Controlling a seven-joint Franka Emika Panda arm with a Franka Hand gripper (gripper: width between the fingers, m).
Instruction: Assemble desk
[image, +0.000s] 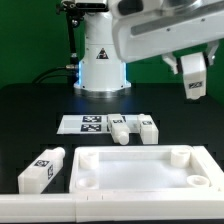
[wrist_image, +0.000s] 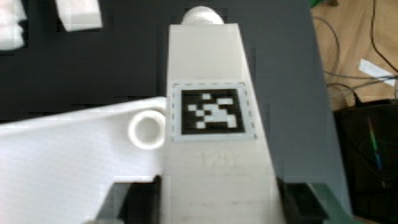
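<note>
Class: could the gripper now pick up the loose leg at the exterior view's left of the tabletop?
Probably not yet: the gripper has its jaws shut on another leg. The loose leg lies uncovered beside the tabletop, so the way looks free once that one is released.

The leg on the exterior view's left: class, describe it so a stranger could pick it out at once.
Start at the wide white tabletop nearest the camera. Off its end on the exterior view's left lies a white leg, angled, its black-and-white tag facing up. The two other loose legs lie beyond the tabletop by the marker board; this one lies alone.
</note>
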